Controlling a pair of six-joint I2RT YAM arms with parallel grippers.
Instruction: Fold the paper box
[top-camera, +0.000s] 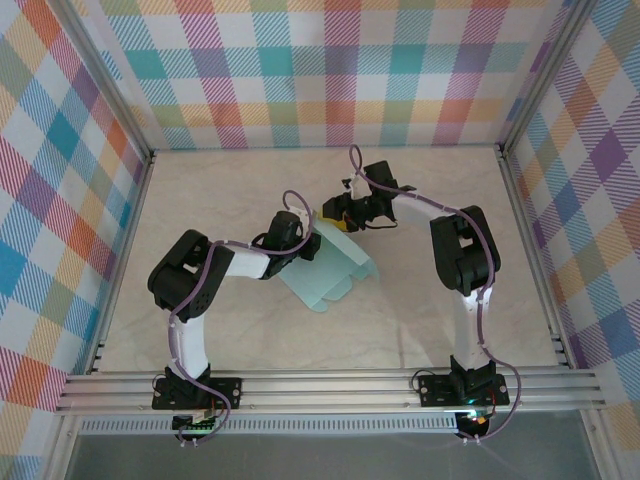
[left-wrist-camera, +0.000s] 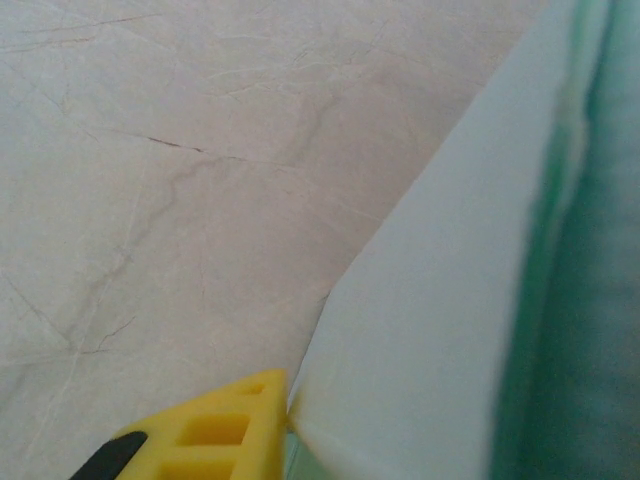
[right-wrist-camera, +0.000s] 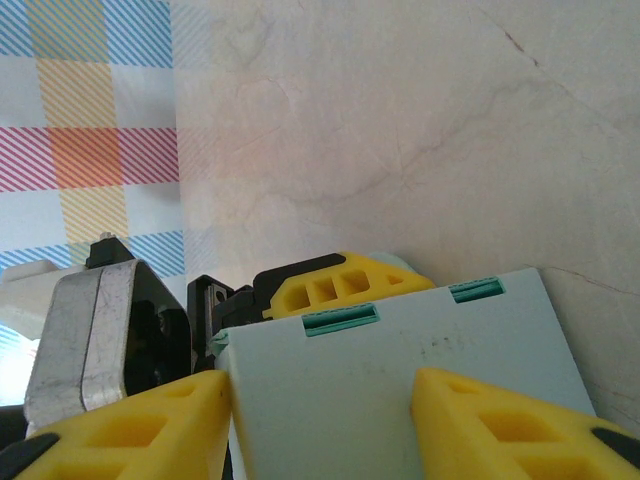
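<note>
The paper box (top-camera: 335, 275) is a pale mint sheet with flaps, tilted up off the marble table (top-camera: 240, 190) at mid-table. My left gripper (top-camera: 303, 238) holds its upper left edge. In the left wrist view one yellow finger (left-wrist-camera: 215, 435) presses against the card (left-wrist-camera: 430, 330), and the card hides the other finger. My right gripper (top-camera: 335, 218) sits just beyond the sheet's top edge. It is half closed, its yellow fingers at a slotted panel (right-wrist-camera: 400, 360). A finger of the left gripper (right-wrist-camera: 340, 285) shows behind that panel.
Plaid walls (top-camera: 300, 70) close off the back and both sides, with aluminium rails (top-camera: 320, 385) along the front. Bare marble lies to the left of the sheet and toward the back wall. The two grippers are close together at the sheet's top edge.
</note>
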